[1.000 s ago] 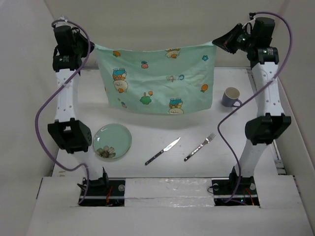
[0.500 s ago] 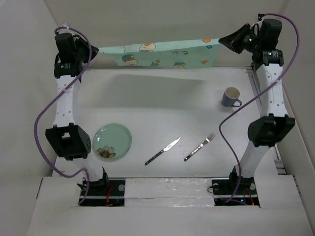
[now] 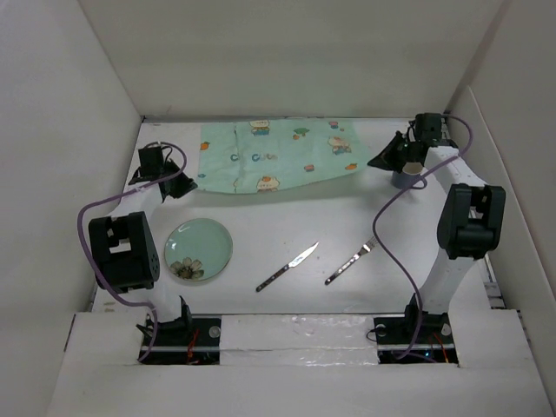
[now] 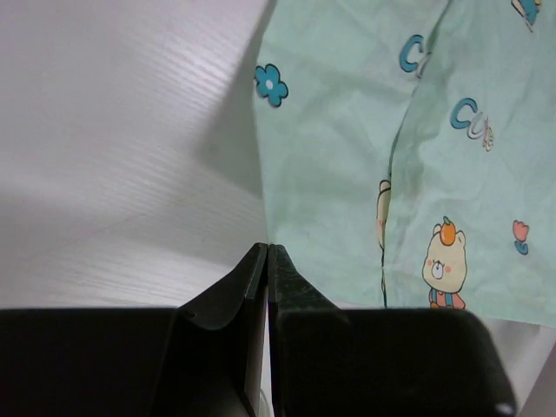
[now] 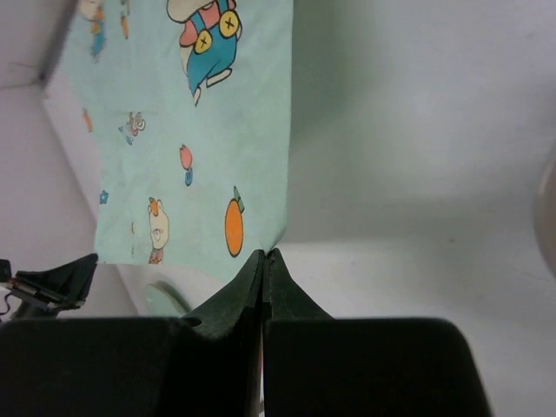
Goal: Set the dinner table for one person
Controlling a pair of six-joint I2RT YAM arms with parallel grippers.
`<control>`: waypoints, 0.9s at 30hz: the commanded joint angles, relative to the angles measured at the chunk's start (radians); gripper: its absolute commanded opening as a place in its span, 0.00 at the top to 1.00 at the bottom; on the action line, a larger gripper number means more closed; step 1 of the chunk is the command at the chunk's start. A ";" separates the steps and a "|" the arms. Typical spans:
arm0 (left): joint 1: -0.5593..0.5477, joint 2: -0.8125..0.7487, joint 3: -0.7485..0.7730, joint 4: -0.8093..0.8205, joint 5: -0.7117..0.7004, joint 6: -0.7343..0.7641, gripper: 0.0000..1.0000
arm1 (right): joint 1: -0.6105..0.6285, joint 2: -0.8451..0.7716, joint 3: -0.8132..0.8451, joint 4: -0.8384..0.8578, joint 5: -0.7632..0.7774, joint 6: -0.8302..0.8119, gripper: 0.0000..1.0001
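The mint-green cartoon-print placemat (image 3: 278,156) is held spread, slightly wrinkled, over the back part of the white dinner table (image 3: 287,221). My left gripper (image 3: 188,186) is low at its near-left corner, and my right gripper (image 3: 373,162) is low at its near-right corner. In the left wrist view the gripper (image 4: 268,248) is shut with the placemat (image 4: 365,148) corner pinched at the fingertips. In the right wrist view the gripper (image 5: 268,254) is shut on the placemat (image 5: 217,148) corner by an orange print.
A pale green plate (image 3: 198,248) sits at the near left. A knife (image 3: 287,267) and a fork (image 3: 353,260) lie near the front middle. A blue-grey mug (image 3: 402,179) stands at the back right, partly hidden behind the right arm. White walls enclose the table.
Both arms have come down and forward from holding the placemat up hanging in the air. The placemat is now held low over the back of the table.
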 commanded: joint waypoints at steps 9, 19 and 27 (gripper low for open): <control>0.002 -0.016 -0.169 0.103 -0.034 0.072 1.00 | 0.016 -0.010 -0.214 -0.004 0.168 -0.122 1.00; -0.020 -0.062 -0.217 0.027 -0.051 0.090 1.00 | 0.016 -0.096 -0.365 0.018 0.224 -0.114 1.00; -0.040 -0.089 -0.219 -0.056 -0.103 0.097 1.00 | 0.025 -0.148 -0.400 0.008 0.253 -0.113 1.00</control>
